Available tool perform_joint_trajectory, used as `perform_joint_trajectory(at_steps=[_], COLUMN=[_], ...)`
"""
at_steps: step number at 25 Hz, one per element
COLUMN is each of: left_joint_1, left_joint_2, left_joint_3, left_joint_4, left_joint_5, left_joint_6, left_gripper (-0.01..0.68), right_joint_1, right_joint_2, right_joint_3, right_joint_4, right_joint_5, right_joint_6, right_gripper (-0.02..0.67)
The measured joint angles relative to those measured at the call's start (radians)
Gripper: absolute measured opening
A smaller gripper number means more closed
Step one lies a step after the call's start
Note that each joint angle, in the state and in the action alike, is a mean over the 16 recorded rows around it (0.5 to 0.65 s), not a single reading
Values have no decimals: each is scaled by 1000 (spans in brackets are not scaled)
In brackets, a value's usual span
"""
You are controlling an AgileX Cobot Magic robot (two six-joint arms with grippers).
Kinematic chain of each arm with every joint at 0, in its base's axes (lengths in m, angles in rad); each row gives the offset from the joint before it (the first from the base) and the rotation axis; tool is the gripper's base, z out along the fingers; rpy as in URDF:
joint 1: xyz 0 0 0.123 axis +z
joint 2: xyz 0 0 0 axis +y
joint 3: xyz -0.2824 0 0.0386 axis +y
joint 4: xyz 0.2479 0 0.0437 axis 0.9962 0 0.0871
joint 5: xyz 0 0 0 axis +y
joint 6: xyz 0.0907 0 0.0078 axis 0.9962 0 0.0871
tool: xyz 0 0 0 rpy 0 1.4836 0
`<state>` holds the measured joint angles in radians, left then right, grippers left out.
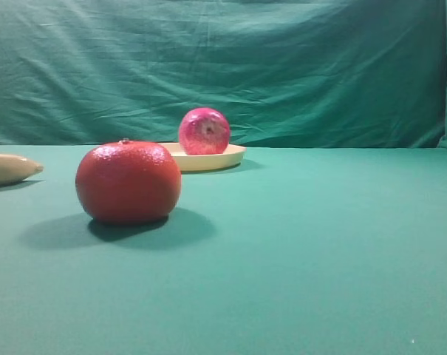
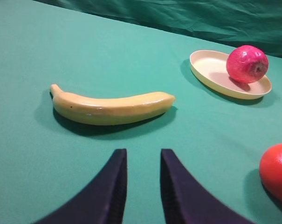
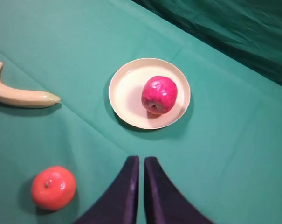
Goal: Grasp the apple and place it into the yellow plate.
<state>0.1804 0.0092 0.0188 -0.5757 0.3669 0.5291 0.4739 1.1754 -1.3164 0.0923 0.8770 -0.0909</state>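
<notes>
The bright pinkish-red apple [image 1: 204,131] sits inside the pale yellow plate [image 1: 223,157] at the back of the green table. The left wrist view shows the apple [image 2: 247,64] in the plate [image 2: 208,70] at the upper right. The right wrist view shows the apple [image 3: 159,94] in the plate [image 3: 127,88] from above. My left gripper [image 2: 143,161] is empty, its fingers a small gap apart, low over the cloth, far from the plate. My right gripper [image 3: 141,161] is shut and empty, raised above the table, short of the plate. Neither gripper shows in the exterior view.
An orange-red round fruit [image 1: 128,182] stands in front of the plate; it also shows in both wrist views [image 2: 277,170] [image 3: 53,187]. A pale yellow banana [image 2: 110,107] lies just ahead of the left gripper and at the left [image 1: 9,168] [image 3: 19,95]. A green curtain hangs behind.
</notes>
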Motion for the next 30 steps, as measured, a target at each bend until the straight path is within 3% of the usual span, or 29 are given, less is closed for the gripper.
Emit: perform_joint_trajectory(at_steps=[8,14,21,30], left_joint_1=[0,0,0,0], left_joint_2=[0,0,0,0], left_joint_3=[0,0,0,0], left_joint_4=[0,0,0,0], left_joint_5=[0,0,0,0], left_joint_6=[0,0,0,0], left_gripper=[157,157,157,157], right_joint_1=[0,0,0,-12], right_joint_2=[-296,-458,-557,-609], right_joint_3=[445,663,778,800], right_joint_4=[12,9,-23,-77], right_joint_5=[-233,-315,-341,-365], right_joint_6=[37,63,69,69], right_gripper=[0,0,0,0])
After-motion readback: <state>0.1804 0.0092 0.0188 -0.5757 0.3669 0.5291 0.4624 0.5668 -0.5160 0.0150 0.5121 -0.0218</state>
